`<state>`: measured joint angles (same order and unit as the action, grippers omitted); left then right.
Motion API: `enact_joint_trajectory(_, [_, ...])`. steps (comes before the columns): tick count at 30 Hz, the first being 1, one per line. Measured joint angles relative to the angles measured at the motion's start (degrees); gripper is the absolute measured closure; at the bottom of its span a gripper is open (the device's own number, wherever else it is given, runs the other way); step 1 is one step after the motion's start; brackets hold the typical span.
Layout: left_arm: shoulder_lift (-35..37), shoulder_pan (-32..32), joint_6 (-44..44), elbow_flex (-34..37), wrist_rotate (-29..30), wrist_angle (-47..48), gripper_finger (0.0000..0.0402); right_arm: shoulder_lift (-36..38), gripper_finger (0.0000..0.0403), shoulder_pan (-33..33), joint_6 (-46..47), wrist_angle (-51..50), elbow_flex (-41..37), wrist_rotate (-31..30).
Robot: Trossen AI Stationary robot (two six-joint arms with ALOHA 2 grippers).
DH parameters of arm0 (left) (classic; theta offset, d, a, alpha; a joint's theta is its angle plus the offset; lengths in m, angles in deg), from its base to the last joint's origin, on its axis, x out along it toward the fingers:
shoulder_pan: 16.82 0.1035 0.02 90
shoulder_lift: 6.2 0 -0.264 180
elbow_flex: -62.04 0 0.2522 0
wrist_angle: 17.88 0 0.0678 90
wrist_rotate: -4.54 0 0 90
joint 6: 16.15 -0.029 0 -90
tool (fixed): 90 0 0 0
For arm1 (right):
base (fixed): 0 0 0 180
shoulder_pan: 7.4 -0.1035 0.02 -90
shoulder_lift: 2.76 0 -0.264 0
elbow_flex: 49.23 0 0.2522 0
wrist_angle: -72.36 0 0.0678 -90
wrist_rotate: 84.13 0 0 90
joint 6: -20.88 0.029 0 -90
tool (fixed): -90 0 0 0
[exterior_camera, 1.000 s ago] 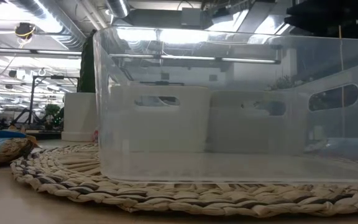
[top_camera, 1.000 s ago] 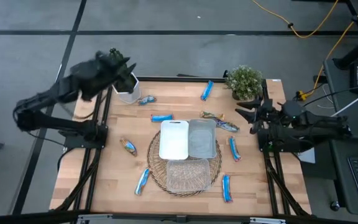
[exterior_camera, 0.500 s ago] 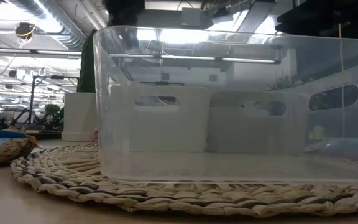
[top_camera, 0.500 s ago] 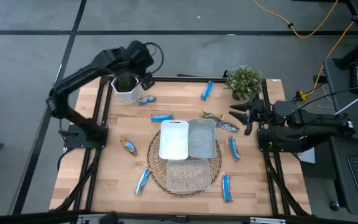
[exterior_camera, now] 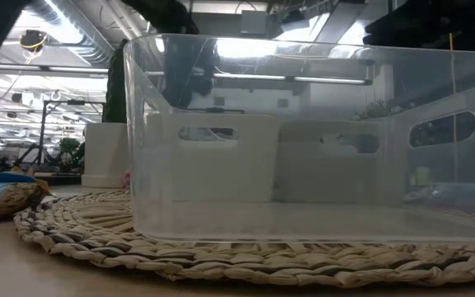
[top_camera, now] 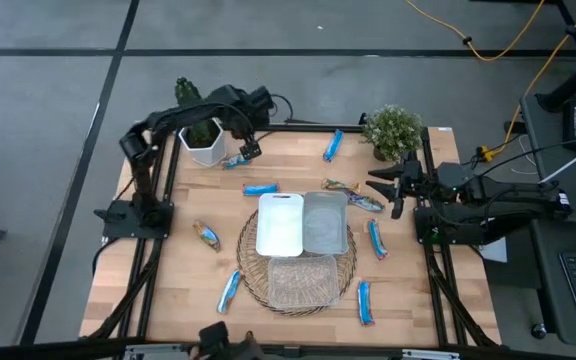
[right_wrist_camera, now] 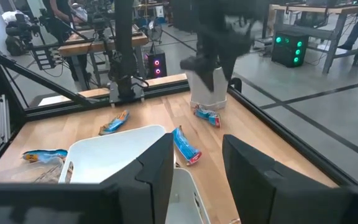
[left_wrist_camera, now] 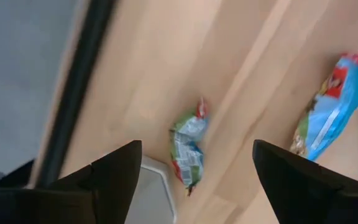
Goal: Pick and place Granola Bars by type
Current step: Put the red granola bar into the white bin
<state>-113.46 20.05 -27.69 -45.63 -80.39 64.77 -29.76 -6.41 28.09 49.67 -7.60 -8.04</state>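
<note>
At the table's far left, the left gripper (top_camera: 249,150) is hovering wide open over a granola bar (top_camera: 236,160) — right gripper (top_camera: 388,190) waiting, fingers parted.

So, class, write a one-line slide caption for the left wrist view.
Open left gripper above the wooden table, over a green crinkled wrapped bar, a blue wrapped bar beside.

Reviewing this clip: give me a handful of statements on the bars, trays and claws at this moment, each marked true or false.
1. The left claw holds a granola bar. False: it is open and empty, above the crumpled bar by the white pot.
2. The white tray and grey tray sit side by side on the woven mat. True.
3. Both trays already contain bars. False: they look empty.
4. The right claw is open at the table's right edge. True.
5. A blue bar lies beside the leafy plant. True.
</note>
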Motion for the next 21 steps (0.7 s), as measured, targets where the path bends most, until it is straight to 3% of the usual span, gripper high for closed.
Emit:
enact_joint_trajectory(11, [-8.5,-1.3,-1.7,0.0,0.4,1.9,0.0101,0.0,0.0262,0.0,0.0,-0.2,0.0,0.0])
enact_joint_trajectory(21, [-14.0,-1.3,-2.9,0.0,5.4,1.8,0.0101,0.0,0.0262,0.0,-0.1,-0.2,0.0,0.0])
